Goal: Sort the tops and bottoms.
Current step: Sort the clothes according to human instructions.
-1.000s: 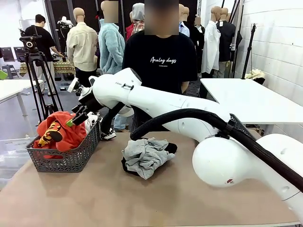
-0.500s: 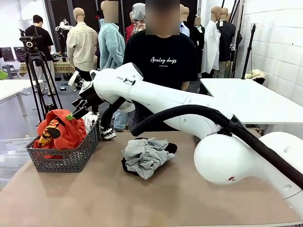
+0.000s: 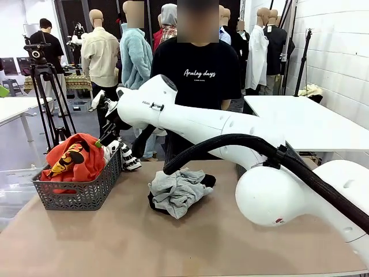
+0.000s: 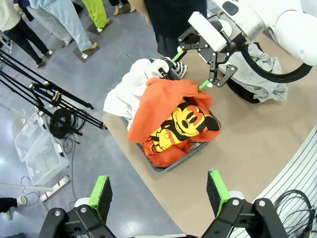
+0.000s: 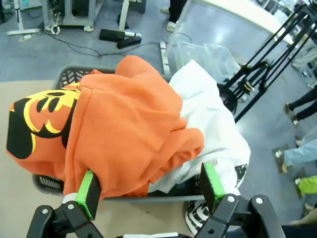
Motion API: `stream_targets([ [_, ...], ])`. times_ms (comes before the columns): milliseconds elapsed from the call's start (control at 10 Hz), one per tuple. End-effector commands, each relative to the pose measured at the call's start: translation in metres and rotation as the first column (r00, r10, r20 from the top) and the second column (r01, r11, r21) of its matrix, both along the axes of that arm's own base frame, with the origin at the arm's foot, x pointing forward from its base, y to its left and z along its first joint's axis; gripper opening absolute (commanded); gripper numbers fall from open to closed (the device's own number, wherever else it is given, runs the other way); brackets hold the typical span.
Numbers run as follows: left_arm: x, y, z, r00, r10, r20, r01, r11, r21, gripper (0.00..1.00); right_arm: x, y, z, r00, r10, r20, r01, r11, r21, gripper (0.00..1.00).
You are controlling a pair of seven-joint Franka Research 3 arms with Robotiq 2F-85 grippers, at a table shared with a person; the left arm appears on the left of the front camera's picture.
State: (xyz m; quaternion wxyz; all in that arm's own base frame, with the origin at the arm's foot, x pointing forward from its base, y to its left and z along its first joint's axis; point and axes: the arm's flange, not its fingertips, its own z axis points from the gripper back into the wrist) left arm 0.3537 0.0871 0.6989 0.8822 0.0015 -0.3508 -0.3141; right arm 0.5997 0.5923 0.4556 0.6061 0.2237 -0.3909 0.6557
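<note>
Table, one basket, two tops inside

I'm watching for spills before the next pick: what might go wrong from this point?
1. The orange shirt is heaped above the rim of the basket, and the white shirt hangs over its wall near the edge of the table; either may slip out.
2. The right gripper, open, hangs close over the orange cloth; a finger might snag it when pulling away.
3. The grey shirt lies on the black garment; one grasp may lift both.
</note>
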Motion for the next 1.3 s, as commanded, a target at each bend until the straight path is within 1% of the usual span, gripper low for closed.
stream_targets([
  [0, 0.0, 0.0, 0.0, 1.0, 0.012, -0.003, -0.011, 1.0, 0.014, 1.0, 0.102, 0.107, 0.044, 0.995, 0.029, -0.098, -0.026, 0.999, 0.032, 1.0],
  [200, 0.0, 0.0, 0.0, 1.0, 0.012, -0.003, -0.011, 1.0, 0.014, 1.0, 0.091, 0.098, 0.058, 0.985, 0.058, -0.162, -0.045, 0.996, 0.083, 1.0],
  [300, 0.0, 0.0, 0.0, 1.0, 0.012, -0.003, -0.011, 1.0, 0.014, 1.0, 0.085, 0.094, 0.063, 0.977, 0.076, -0.199, -0.06, 0.995, 0.086, 1.0],
  [400, 0.0, 0.0, 0.0, 1.0, 0.012, -0.003, -0.011, 1.0, 0.014, 1.0, 0.08, 0.09, 0.067, 0.972, 0.059, -0.225, -0.043, 0.996, 0.077, 1.0],
  [500, 0.0, 0.0, 0.0, 1.0, 0.012, -0.003, -0.011, 1.0, 0.014, 1.0, 0.077, 0.086, 0.071, 0.967, 0.061, -0.248, -0.044, 0.996, 0.073, 1.0],
  [600, 0.0, 0.0, 0.0, 1.0, 0.012, -0.003, -0.011, 1.0, 0.014, 1.0, 0.075, 0.082, 0.074, 0.965, 0.064, -0.254, -0.047, 0.996, 0.074, 1.0],
  [700, 0.0, 0.0, 0.0, 1.0, 0.012, -0.003, -0.011, 1.0, 0.014, 1.0, 0.078, 0.082, 0.071, 0.961, 0.07, -0.268, -0.054, 0.996, 0.067, 1.0],
  [800, 0.0, 0.0, 0.0, 1.0, 0.012, -0.003, -0.011, 1.0, 0.014, 1.0, -0.017, -0.001, 0.041, 0.976, 0.056, -0.212, -0.04, 0.996, 0.082, 1.0],
  [1200, 0.0, 0.0, 0.0, 1.0, 0.012, -0.003, -0.011, 1.0, 0.014, 1.0, -0.017, -0.001, 0.041, 0.976, 0.056, -0.212, -0.04, 0.996, 0.082, 1.0],
])
